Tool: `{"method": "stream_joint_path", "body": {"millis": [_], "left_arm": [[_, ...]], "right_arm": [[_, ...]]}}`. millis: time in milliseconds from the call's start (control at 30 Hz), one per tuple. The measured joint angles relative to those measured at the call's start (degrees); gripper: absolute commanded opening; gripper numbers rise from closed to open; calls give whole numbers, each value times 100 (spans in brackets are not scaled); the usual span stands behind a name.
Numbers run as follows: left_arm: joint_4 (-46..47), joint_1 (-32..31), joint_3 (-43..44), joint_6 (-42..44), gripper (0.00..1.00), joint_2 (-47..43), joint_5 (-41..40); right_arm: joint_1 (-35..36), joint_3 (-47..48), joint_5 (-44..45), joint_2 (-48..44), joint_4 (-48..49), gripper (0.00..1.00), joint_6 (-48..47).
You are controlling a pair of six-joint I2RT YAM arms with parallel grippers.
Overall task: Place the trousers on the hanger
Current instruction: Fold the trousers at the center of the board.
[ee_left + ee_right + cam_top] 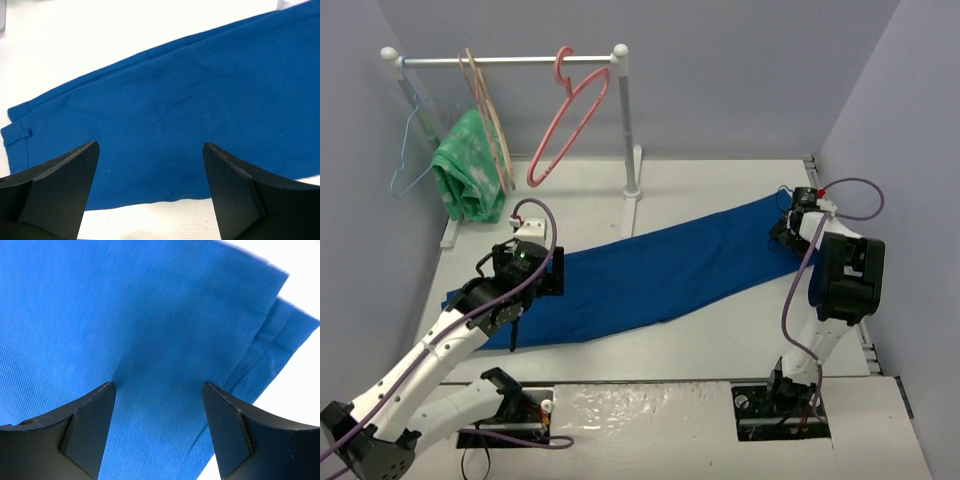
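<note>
The royal-blue trousers [660, 270] lie flat and slantwise across the white table [720, 340], from near left to far right. The pink hanger [559, 66] hangs by its hook from the white rail at the back, apart from both arms. My left gripper [525, 290] hovers open over the trousers' left end; in the left wrist view the gripper [150, 146] straddles the cloth [175, 100] near its front edge. My right gripper [788, 232] is at the trousers' right end. There its open fingertips [107, 390] rest down on the cloth [150, 315] by a hem, the gripper [159, 386] grasping nothing.
A white clothes rack [625, 130] stands at the back left. A thin light-blue wire hanger [410, 150] and a beige hanger [490, 110] carrying a green patterned cloth [468, 170] hang on it. Grey walls close in on the left, back and right.
</note>
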Motion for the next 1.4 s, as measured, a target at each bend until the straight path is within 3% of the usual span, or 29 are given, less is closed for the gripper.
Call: {"method": "stream_joint_path", "body": {"millis": [167, 267, 400, 567, 667, 833, 1000, 1400], "left_arm": [[-154, 445, -125, -552, 83, 309, 105], [-158, 948, -349, -805, 83, 493, 410], [31, 1472, -767, -1182, 83, 696, 818], [338, 1597, -1005, -1540, 83, 1171, 1086], [542, 1610, -1025, -1674, 83, 1430, 1137], [880, 1678, -1213, -1857, 83, 1741, 1147], [1009, 1789, -1412, -2010, 83, 1940, 1175], [1281, 2455, -1475, -2212, 82, 2032, 1293]], "right_arm": [[-258, 358, -87, 153, 86, 68, -65], [135, 379, -102, -85, 92, 67, -204], [1406, 190, -324, -882, 248, 59, -374], [3255, -352, -767, -1848, 578, 43, -417], [4141, -846, -890, -2055, 751, 30, -379], [5280, -1808, -1204, -2102, 756, 23, -206], [5668, -2511, -1448, -2154, 627, 21, -6], [5868, -2788, -1399, -2570, -198, 21, 415]]}}
